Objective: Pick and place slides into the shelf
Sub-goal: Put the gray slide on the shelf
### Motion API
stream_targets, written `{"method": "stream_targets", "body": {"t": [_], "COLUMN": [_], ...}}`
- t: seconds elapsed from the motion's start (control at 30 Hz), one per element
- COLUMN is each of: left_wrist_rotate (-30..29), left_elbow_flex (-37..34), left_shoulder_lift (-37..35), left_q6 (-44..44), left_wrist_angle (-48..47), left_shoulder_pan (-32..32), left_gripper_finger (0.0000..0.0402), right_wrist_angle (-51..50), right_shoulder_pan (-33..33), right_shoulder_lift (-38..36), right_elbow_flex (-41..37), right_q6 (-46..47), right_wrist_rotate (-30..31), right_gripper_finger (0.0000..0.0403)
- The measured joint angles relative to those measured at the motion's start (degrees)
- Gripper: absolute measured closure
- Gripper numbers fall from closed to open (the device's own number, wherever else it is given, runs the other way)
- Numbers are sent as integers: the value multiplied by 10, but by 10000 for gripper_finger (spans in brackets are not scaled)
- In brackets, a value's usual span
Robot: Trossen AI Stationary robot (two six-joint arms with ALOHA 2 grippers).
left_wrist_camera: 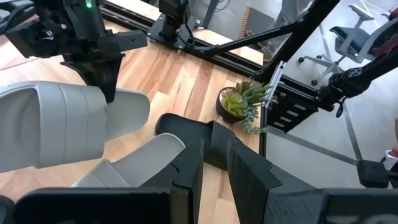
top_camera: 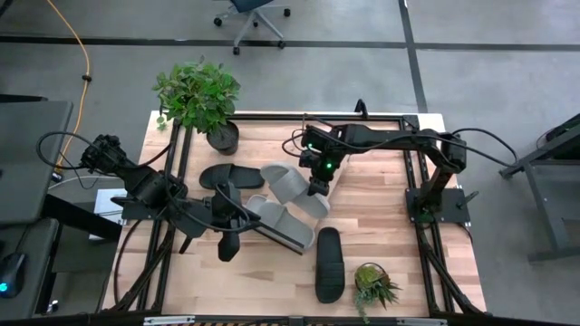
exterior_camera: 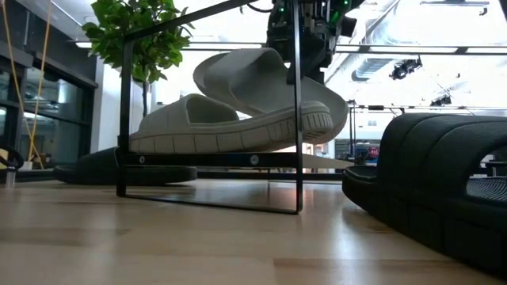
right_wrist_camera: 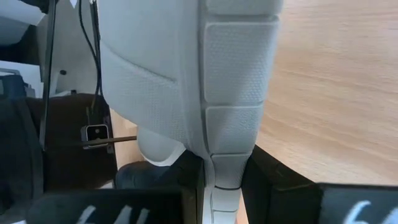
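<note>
My right gripper (top_camera: 317, 187) is shut on one pale grey-green slide (top_camera: 288, 186) at mid-table, above the shelf (exterior_camera: 214, 158). The second grey-green slide (top_camera: 276, 226) lies sole-down on the shelf's plank, inside its wire frame (exterior_camera: 298, 119). One black slide (top_camera: 231, 177) lies on the table by the big plant. The other black slide (top_camera: 329, 264) lies nearer the near edge. My left gripper (top_camera: 228, 249) hovers left of the shelf, fingers a narrow gap apart on nothing (left_wrist_camera: 216, 171). My right gripper pinches the held slide's sole edge (right_wrist_camera: 233, 143) between its two fingers, one on each face, coming from above and pointing down. The slide hangs tilted below it (exterior_camera: 261, 79), just over the slide on the shelf; whether the two touch I cannot tell.
A large potted plant (top_camera: 204, 100) stands at the far left corner, and a small succulent pot (top_camera: 373, 285) sits near the near edge beside the black slide. Black frame rails (top_camera: 421, 195) run along both table sides. Bare wood lies right of the shelf.
</note>
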Motion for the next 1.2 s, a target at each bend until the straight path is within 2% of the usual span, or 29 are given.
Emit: {"method": "stream_targets", "body": {"t": [0.23,0.33,0.47,0.57,0.67,0.73,0.97,1.07,1.2], "left_wrist_rotate": [-3,-30,-32,-8,42,83,169,196,242], "left_elbow_flex": [0,0,0,0,0,-1,0,0,0], "left_shoulder_lift": [0,0,0,-4,-5,-3,2,13,32], "left_q6": [0,-14,-50,-55,-39,-19,31,50,75], "left_wrist_angle": [-1,-21,-64,-91,-91,-86,-70,-78,-72], "left_shoulder_pan": [0,1,40,78,122,152,226,245,258], "left_gripper_finger": [339,339,339,339,339,339,337,318,264], "right_wrist_angle": [-6,-14,-22,-31,-38,-37,-36,-35,-32], "right_shoulder_pan": [0,0,7,17,26,31,32,31,31], "right_shoulder_lift": [1,0,-2,-8,-15,-19,-21,-21,-21], "right_elbow_flex": [0,0,0,0,0,0,0,0,0], "right_q6": [0,-3,-14,-30,-39,-39,-36,-37,-37], "right_wrist_rotate": [4,3,16,51,70,71,71,71,71], "right_gripper_finger": [352,352,352,352,352,352,352,352,352]}}
